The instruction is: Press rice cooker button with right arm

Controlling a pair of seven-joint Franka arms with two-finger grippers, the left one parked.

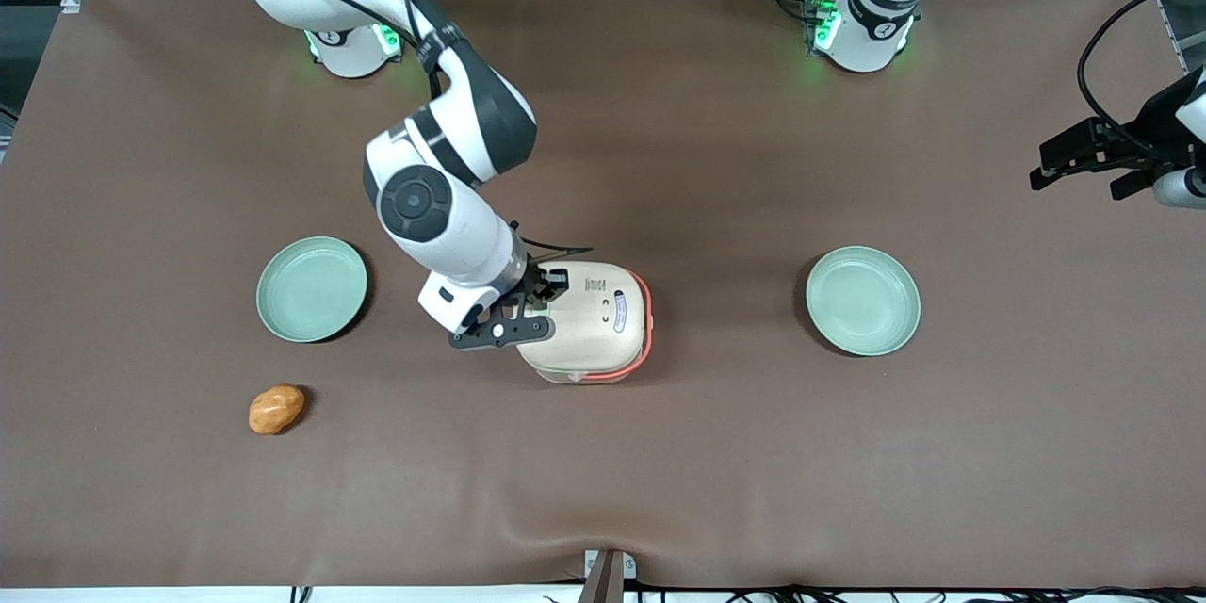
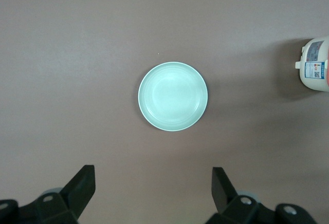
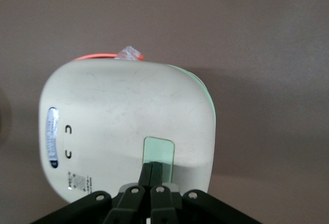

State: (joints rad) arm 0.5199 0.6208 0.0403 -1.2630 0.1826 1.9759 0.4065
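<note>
Fingertips [image 3: 152, 168] of the gripper [image 3: 152, 170] are pressed together with no gap, their joined tips resting on the pale green button [image 3: 158, 152] set in the cream lid of the rice cooker [image 3: 128, 126]. In the front view the gripper [image 1: 539, 294] sits over the cooker's edge toward the working arm's end of the table, with the right arm [image 1: 443, 198] reaching down to it from about 11 o'clock. The rice cooker [image 1: 589, 320] stands closed near the middle of the brown table [image 1: 660, 471], its coral-orange band showing along one side. A green plate [image 1: 312, 289] lies at the cooker's 9 o'clock, a second green plate [image 1: 862, 301] at its 3 o'clock, both well apart from it. An orange-brown rounded item [image 1: 276, 409] lies near the first plate, nearer the front camera.
</note>
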